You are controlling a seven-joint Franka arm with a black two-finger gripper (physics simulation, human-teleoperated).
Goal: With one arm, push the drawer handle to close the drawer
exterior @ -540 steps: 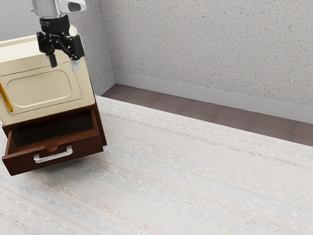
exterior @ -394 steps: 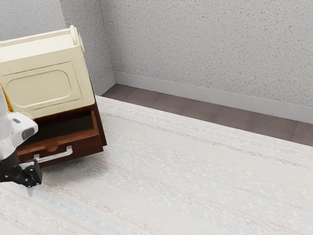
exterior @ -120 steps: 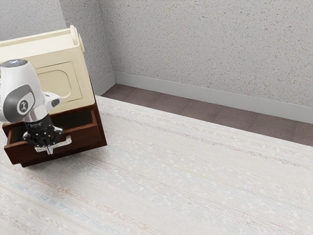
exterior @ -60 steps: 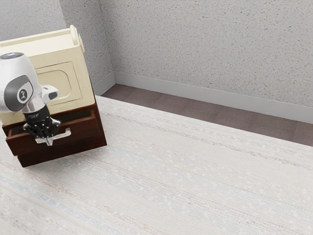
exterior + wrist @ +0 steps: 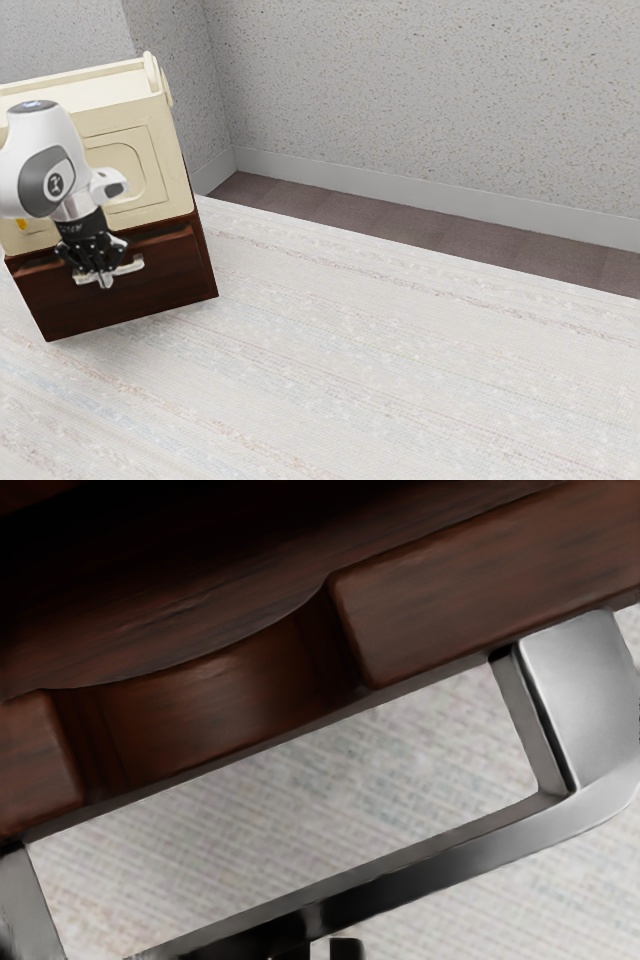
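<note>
At the exterior view's left stands the cream and brown cabinet (image 5: 167,135). In its lower part is the drawer (image 5: 170,278), almost closed. The claw (image 5: 105,282) has its fingers pressed together, and just beside their tips lies the metal handle (image 5: 132,266), on the drawer's front.

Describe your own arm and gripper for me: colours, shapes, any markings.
My arm has a smooth, rounded white casing, with a grey curved panel on its side carrying a dark round badge with a pale mark. The top is capped by a bluish-grey disc. My gripper is black and angular, below a black cylindrical collar.
</note>
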